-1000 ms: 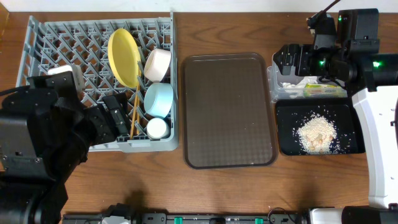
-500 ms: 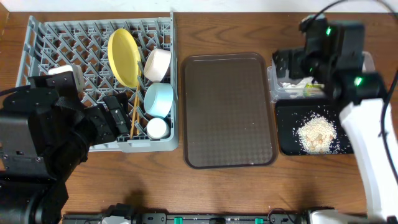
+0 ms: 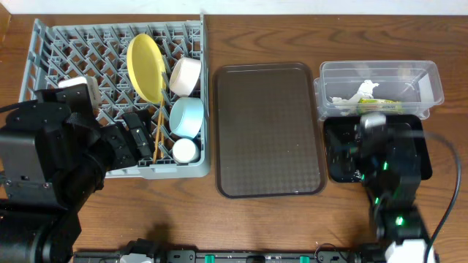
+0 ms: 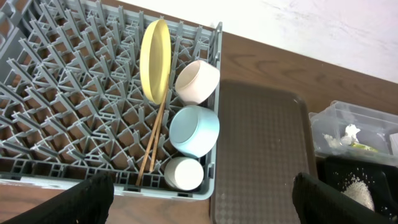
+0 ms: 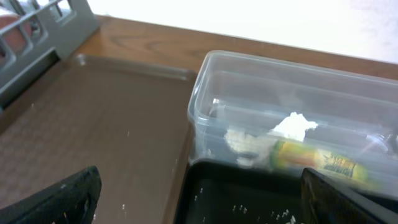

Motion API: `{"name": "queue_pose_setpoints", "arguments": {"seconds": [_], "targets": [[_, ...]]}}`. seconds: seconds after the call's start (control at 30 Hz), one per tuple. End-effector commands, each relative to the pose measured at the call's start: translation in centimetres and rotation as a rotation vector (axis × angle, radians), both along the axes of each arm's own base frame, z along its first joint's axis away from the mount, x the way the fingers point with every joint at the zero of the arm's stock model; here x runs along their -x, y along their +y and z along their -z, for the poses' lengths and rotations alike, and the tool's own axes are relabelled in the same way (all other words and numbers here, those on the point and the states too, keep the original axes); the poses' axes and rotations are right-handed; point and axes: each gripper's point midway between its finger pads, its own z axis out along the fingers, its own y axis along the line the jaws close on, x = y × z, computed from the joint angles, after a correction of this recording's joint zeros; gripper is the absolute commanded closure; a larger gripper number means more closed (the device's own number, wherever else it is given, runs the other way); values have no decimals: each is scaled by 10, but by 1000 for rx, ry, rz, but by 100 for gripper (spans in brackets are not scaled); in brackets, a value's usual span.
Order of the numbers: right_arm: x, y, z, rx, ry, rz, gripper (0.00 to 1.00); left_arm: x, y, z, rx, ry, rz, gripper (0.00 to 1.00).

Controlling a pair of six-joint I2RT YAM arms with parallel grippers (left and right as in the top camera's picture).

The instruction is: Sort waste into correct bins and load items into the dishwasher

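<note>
The grey dish rack (image 3: 73, 58) holds the yellow plate (image 3: 144, 67), white bowl (image 3: 185, 75), light blue bowl (image 3: 186, 117), white cup (image 3: 184, 150) and chopsticks (image 3: 156, 131). My left gripper (image 4: 202, 202) is open and empty over the rack's front right corner. The clear tub (image 3: 380, 86) holds white paper scraps (image 5: 292, 127) and the green-yellow wrapper (image 5: 317, 158). My right gripper (image 5: 199, 199) is open and empty, low over the black tray (image 3: 336, 157), facing the tub. My right arm hides most of the rice crumbs; a few show (image 5: 273, 214).
The flat brown serving tray (image 3: 269, 130) lies between the rack and the two bins. The tub stands directly behind the black tray at the right. Bare wooden table runs along the front edge.
My right arm has swung from above the tub at the back right down to the front, now over the black tray and covering the crumbs. The left arm has not moved.
</note>
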Motion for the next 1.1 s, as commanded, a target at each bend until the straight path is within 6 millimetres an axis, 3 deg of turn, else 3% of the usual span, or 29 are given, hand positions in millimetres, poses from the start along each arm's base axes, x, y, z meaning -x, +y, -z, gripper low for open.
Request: {"name": "queue_pose_setpoints", "arguments": {"seconds": [0.0,0.2,0.57,1.07], "targets": [[14,-10,12,-18,-69,39,1,0,2,0,-8,0,-12,8],[31,-6,33,-26,-151,16,1,0,2,0,-8,0,-12,8],[41,-7,1,7,-297,11,1,0,2,0,-8,0,-12,8],[47,-4,-2,-5,-312,1,1,0,2,0,-8,0,-12,8]]}}
